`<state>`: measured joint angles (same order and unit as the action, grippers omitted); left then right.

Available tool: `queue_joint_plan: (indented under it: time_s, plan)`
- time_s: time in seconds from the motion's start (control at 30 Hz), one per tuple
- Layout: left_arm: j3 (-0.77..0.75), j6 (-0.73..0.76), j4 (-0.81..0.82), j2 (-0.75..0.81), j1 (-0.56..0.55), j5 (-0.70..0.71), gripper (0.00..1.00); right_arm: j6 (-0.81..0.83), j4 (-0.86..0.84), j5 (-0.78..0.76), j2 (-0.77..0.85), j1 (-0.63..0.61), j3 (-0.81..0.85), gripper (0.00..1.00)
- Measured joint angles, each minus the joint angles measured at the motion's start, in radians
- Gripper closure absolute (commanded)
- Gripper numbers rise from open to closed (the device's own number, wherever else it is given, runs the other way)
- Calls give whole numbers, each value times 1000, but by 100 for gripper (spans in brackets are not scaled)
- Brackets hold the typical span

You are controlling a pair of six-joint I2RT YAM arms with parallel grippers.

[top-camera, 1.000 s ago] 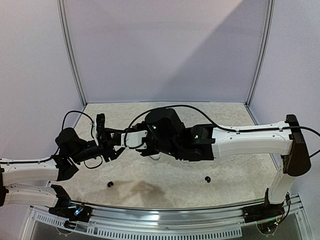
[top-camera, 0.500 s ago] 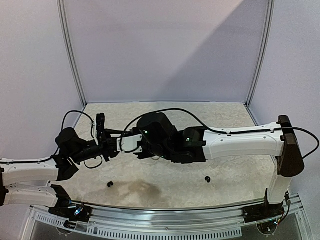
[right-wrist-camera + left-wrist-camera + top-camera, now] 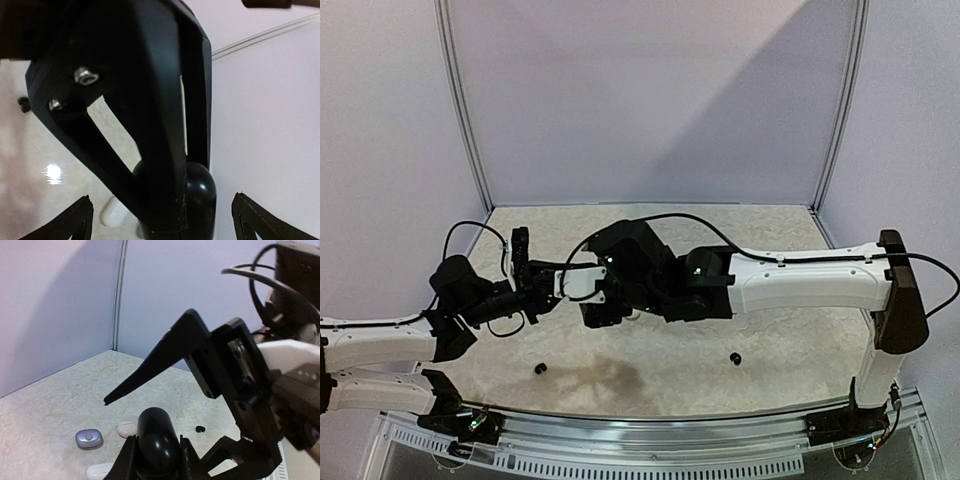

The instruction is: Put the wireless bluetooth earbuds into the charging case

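The pale marbled table (image 3: 780, 340) fills the lower half of the top view. The long white right arm (image 3: 800, 285) reaches across it from the right edge, and the white left arm (image 3: 380, 345) comes in from the lower left, so the two meet left of centre.

The right pincer (image 3: 162, 200) stands wide. In its own view its two finger tips sit in the bottom corners with the glossy black case and the other arm's black finger between them. The left pincer (image 3: 156, 450) is closed on a glossy black pebble-shaped charging case (image 3: 157, 432), held up off the table at the bottom centre of the left wrist view. Whether its lid is up or down I cannot tell.

Below it, in the lower left of that view, lie a blue-grey oval piece (image 3: 89, 438) and two white oval pieces (image 3: 126, 429) (image 3: 99, 471), all apart from one another. Whether these are small cases or buds is too fine to tell.

The tiny black earbuds lie loose on the table. One (image 3: 541, 368) is at the lower left of the top view and another (image 3: 734, 357) is at the lower centre right, both well apart from the pincers.

By my reading the task is at an early stage. The case is in hand, but no bud is gripped and none is visibly seated. Picking up each bud and inserting it are both left to do.
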<state>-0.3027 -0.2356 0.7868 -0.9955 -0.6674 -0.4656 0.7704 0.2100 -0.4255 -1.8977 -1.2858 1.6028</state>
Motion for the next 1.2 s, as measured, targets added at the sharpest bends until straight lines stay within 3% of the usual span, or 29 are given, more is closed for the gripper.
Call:
queue_joint_plan:
  time_s: [0.17,0.37,0.43,0.73,1.03,1.07,1.17,1.2]
  plan:
    - [4,67,5,2,0,-65,100,-189,162,317,63,92,16,2]
    - [4,137,9,2,0,-156,100,-325,240,575,113,173,45,30]
    - [4,151,8,2,0,-178,100,-367,261,632,108,174,58,35]
    - [4,165,8,2,-2,-204,100,-400,334,744,47,173,121,56]
    - [4,168,7,0,-3,-218,100,-391,430,790,11,174,178,99]
    - [4,168,6,0,-3,-219,98,-388,433,791,11,174,179,100]
    - [4,167,3,0,-4,-216,48,-388,435,790,11,174,179,100]
    - [4,167,2,0,-4,-211,39,-388,435,787,11,174,179,100]
